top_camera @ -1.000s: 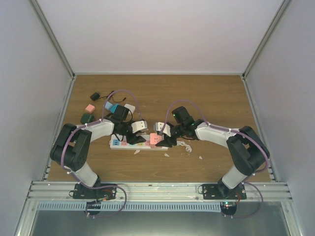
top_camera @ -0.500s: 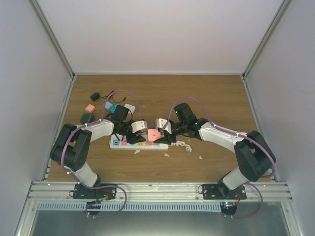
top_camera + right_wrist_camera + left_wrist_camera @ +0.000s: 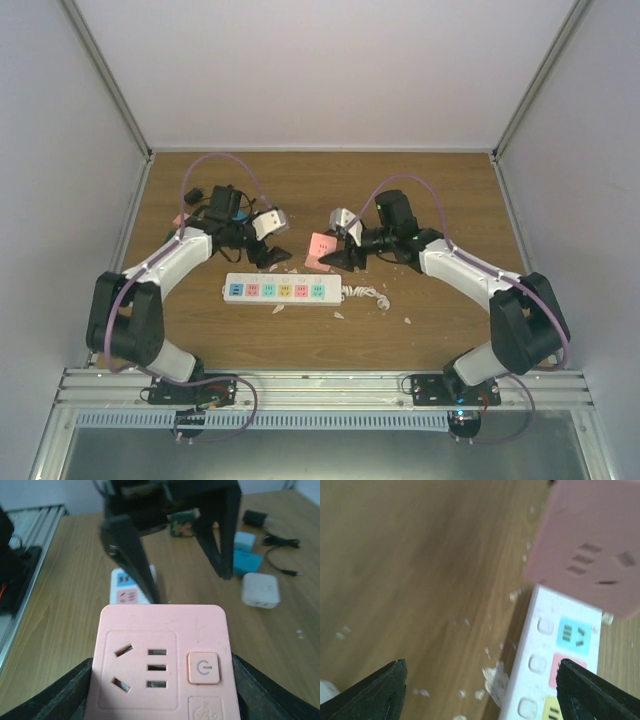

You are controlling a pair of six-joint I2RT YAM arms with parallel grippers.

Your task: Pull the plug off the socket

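The socket, a long white power strip (image 3: 282,290) with pink and light-blue faces, lies flat mid-table, its coiled cord (image 3: 372,296) at the right end. My right gripper (image 3: 325,256) is shut on a pink square plug adapter (image 3: 320,244) and holds it above the table, behind the strip and clear of it. The right wrist view shows the adapter (image 3: 162,665) between my fingers, with the strip (image 3: 131,587) beyond. My left gripper (image 3: 270,258) is open and empty behind the strip's left half. Its wrist view shows the strip (image 3: 560,645) and the adapter (image 3: 595,545) above.
Loose chargers and adapters lie at the back left: a black charger (image 3: 193,195), a white cube (image 3: 260,590) and blue cubes (image 3: 247,562). Small white scraps (image 3: 408,321) dot the wood near the cord. Grey walls enclose the table on three sides.
My right gripper has lifted the pink adapter off the strip and carried it back. My left gripper has left the strip and moved back and up.
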